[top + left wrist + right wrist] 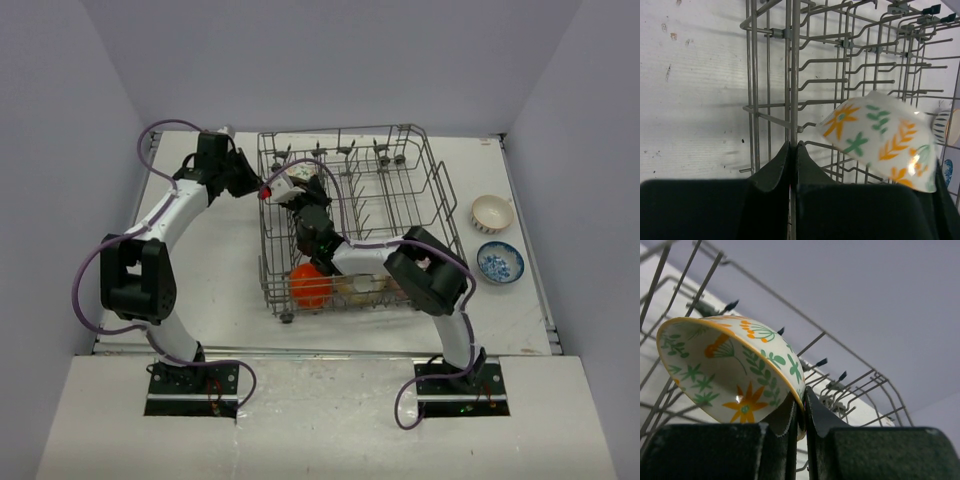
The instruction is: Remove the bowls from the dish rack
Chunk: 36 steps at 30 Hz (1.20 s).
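The grey wire dish rack [400,150] stands mid-table. My right gripper [305,197] reaches into its far left part and is shut on the rim of a whitish bowl with orange and green flowers [284,180], held tilted above the tines. In the right wrist view the jaws [804,392] pinch that bowl's yellow rim [725,370]. My left gripper [257,186] is shut on the top rail of the rack's left wall [792,75], with the floral bowl [880,140] just to its right. An orange bowl [310,285] and a cream-yellow bowl [357,283] sit at the rack's near side.
A whitish bowl [492,212] and a blue-and-white patterned bowl [499,262] sit on the white table [210,270] to the right of the rack. Purple-grey walls close in the table on three sides. The right arm's elbow [430,275] hangs over the rack's near right corner.
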Each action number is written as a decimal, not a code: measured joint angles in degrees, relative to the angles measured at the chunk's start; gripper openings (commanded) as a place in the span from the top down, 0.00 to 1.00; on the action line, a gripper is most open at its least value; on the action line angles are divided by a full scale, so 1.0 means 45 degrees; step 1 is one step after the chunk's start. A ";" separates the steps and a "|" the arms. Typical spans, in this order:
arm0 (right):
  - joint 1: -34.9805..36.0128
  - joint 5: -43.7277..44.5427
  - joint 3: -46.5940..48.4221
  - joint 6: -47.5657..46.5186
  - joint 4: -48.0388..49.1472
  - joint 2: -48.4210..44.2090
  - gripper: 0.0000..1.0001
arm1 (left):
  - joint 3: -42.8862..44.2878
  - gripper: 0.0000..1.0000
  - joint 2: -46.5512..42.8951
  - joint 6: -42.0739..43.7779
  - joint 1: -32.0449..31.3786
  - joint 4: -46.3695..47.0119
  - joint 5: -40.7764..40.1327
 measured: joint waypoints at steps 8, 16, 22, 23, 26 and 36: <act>-0.0024 0.0612 -0.0442 -0.0121 0.0860 0.0413 1.00 | 0.0005 1.00 0.0053 0.0141 -0.0005 0.0170 -0.0223; -0.0019 0.0709 -0.0850 0.0981 -0.2273 -0.1579 1.00 | 0.0423 1.00 0.0233 0.0549 -0.0005 -0.0233 -0.0345; 0.0102 0.0432 0.1753 0.2642 -0.7626 -0.3259 1.00 | 0.1661 1.00 0.0894 0.1292 0.0102 -0.1224 -0.0937; 0.0097 0.0311 0.2438 0.3011 -0.8466 -0.3351 1.00 | 0.1889 1.00 0.1020 0.1428 0.0151 -0.1404 -0.1035; -0.0204 -0.0238 0.4770 0.4483 -1.1225 -0.3682 1.00 | 0.2409 1.00 0.1316 0.1739 0.0325 -0.1783 -0.1190; -0.3750 -0.1525 0.7514 0.9432 -1.8700 -0.4750 1.00 | 0.3050 1.00 0.1685 0.2127 0.0593 -0.2215 -0.1564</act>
